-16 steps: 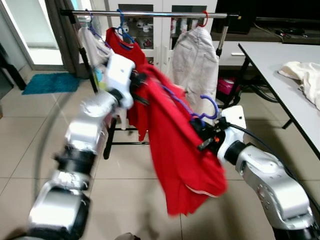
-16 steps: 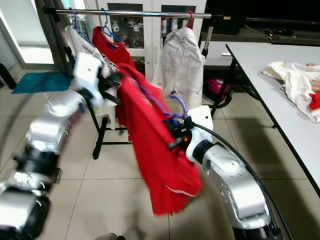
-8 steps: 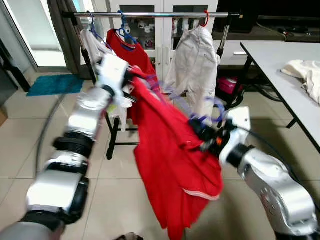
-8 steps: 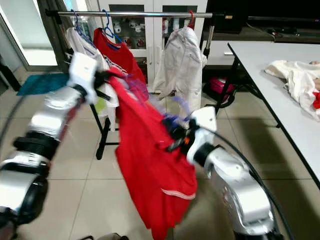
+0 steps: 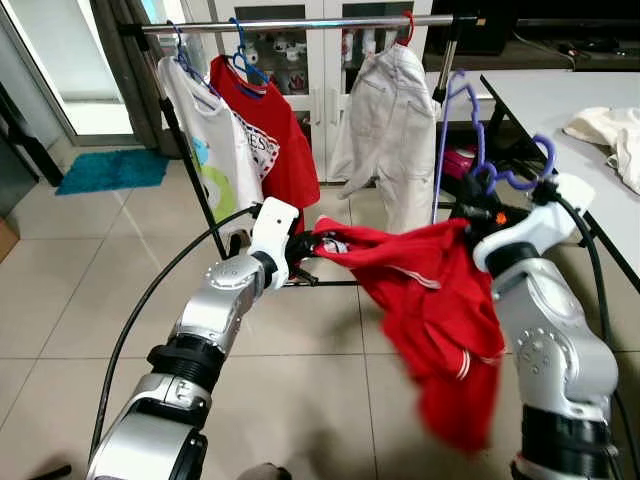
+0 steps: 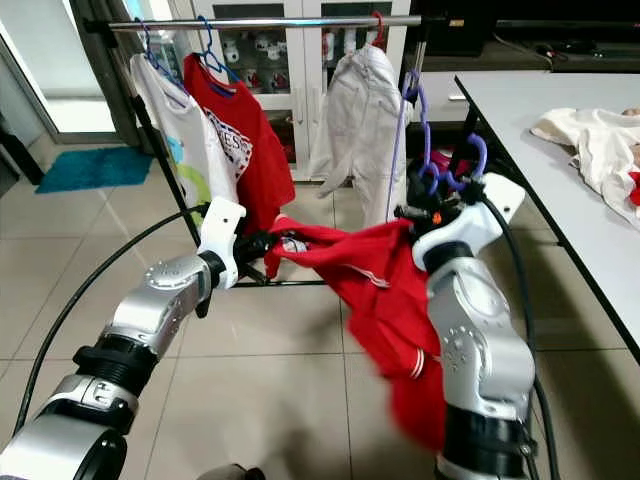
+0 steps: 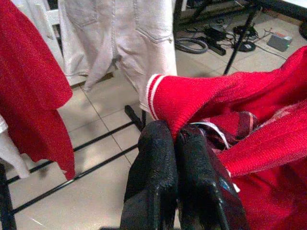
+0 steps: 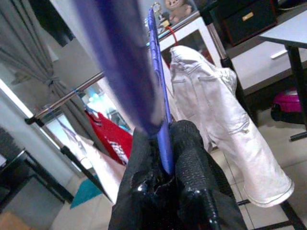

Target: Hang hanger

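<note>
Right wrist view: pincer point(image 8: 168, 143) clamping hanger point(image 8: 156, 62).

A silver metal clothes rail point(image 5: 300, 22) on black legs runs across the back of the tiled room. On it hang a white printed T-shirt point(image 5: 215, 150), a red T-shirt point(image 5: 275, 140) and a pair of pale cream trousers point(image 5: 385, 120). In front of it, the left gripper point(image 5: 305, 245) pinches one end of a loose red garment with white stripes point(image 5: 435, 310), which stretches across to the right arm and sags below it. The right gripper point(image 5: 478, 210) holds a purple plastic hanger point(image 5: 470, 130) upright, one shoulder end near the rail's right leg. A grey table point(image 5: 590, 130) at the right carries a crumpled cream cloth point(image 5: 610, 140). A teal mat point(image 5: 110, 170) lies on the floor at the left.
</note>
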### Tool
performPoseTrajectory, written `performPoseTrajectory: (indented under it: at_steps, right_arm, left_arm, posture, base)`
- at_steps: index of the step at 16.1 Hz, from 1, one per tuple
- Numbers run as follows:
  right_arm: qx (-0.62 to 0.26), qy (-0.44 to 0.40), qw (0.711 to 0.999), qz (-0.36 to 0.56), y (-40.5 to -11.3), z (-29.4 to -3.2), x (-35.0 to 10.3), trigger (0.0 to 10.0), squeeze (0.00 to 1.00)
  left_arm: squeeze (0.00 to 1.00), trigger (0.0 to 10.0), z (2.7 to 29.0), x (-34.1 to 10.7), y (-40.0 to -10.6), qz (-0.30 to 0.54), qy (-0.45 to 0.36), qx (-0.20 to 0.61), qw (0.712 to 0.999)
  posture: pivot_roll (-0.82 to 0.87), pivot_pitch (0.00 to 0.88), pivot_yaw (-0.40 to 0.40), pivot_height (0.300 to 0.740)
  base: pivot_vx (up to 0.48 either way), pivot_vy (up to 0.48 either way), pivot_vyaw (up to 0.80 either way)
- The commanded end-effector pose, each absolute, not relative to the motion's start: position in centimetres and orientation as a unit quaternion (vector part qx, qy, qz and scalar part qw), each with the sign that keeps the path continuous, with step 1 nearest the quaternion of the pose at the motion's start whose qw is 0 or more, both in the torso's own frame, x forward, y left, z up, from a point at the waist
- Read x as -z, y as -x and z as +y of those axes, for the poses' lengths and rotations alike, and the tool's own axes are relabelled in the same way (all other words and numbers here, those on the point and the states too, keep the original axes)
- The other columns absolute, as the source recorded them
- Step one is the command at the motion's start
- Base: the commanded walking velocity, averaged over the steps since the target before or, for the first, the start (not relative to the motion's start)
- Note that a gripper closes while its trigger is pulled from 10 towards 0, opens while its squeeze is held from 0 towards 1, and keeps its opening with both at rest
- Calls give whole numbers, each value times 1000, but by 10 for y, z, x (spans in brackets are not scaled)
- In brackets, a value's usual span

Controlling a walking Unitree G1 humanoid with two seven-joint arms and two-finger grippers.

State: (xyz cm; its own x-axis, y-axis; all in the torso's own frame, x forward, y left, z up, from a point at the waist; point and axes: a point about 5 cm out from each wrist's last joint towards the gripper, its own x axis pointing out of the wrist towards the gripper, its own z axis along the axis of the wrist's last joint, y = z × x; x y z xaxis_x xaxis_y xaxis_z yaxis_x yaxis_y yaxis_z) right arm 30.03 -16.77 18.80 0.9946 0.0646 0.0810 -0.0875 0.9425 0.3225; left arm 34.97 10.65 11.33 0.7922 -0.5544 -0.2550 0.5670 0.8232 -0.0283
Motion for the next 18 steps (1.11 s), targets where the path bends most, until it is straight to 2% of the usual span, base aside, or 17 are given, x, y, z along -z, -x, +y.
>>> performPoseTrajectory:
  at_steps: [1, 2, 3, 4, 6, 10, 12, 13, 14, 15, 16, 17, 18]
  right_arm:
    - [-32, -166, 984, -53, -302, -168, -195, 0, 0]
    - [-31, -167, 984, -58, -308, -165, -198, 0, 0]
    - [-31, -167, 984, -58, -308, -165, -198, 0, 0]
    - [-90, -49, 994, -34, -311, -149, -193, 0, 0]
    - [-158, 91, 983, 10, -306, -135, -167, 0, 0]
    - [-164, 103, 981, 17, -309, -129, -150, 0, 0]
    - [-126, 96, 987, 1, -316, -135, -153, 0, 0]
    - [-102, 57, 993, -24, -319, -138, -161, 0, 0]
    - [-81, -16, 995, -51, -323, -141, -172, 0, 0]
    - [-58, -194, 972, -120, -328, -150, -200, 0, 0]
    - [-58, -194, 972, -120, -328, -150, -200, 0, 0]
    - [-70, -295, 937, -171, -330, -156, -220, 0, 0]
    - [-80, -326, 923, -189, -332, -158, -226, 0, 0]
  left_arm:
    - [0, 0, 110, -120, -351, 115, -21, 294, 948]
    - [0, 0, 99, -128, -345, 92, -9, 338, 937]
    - [0, 0, 99, -128, -345, 92, -9, 338, 937]
    - [0, 0, 83, -146, -339, 51, 52, 378, 923]
    - [0, 0, 74, -189, -337, -30, 186, 407, 894]
    - [0, 0, 95, -243, -333, -128, 322, 410, 844]
    - [0, 0, 97, -253, -327, -136, 348, 434, 820]
    - [0, 0, 95, -253, -325, -127, 344, 444, 818]
    - [0, 0, 93, -249, -327, -105, 327, 446, 826]
    - [0, 0, 90, -226, -337, -29, 271, 413, 869]
    - [0, 0, 90, -226, -337, -29, 271, 413, 869]
    - [0, 0, 94, -202, -344, 40, 199, 372, 906]
    - [0, 0, 98, -190, -344, 73, 147, 363, 917]
  posture:
    - [-102, 0, 77, 740]
    - [-103, 0, 79, 740]
    - [-103, 0, 79, 740]
    - [-109, 0, 80, 740]
    - [-93, 0, 65, 740]
    - [-71, 0, 51, 740]
    - [-75, 0, 61, 740]
    - [-82, 0, 75, 740]
    - [-82, 0, 75, 740]
    - [-90, 0, 87, 740]
    - [-90, 0, 87, 740]
    - [-88, 0, 92, 740]
    - [-82, 0, 92, 740]
  base:
    - [0, 0, 0]
    - [0, 0, 0]
    - [0, 0, 0]
    - [0, 0, 0]
    - [0, 0, 0]
    - [0, 0, 0]
    - [0, 0, 0]
    - [0, 0, 0]
    - [0, 0, 0]
    - [0, 0, 0]
    - [0, 0, 0]
    - [0, 0, 0]
    - [0, 0, 0]
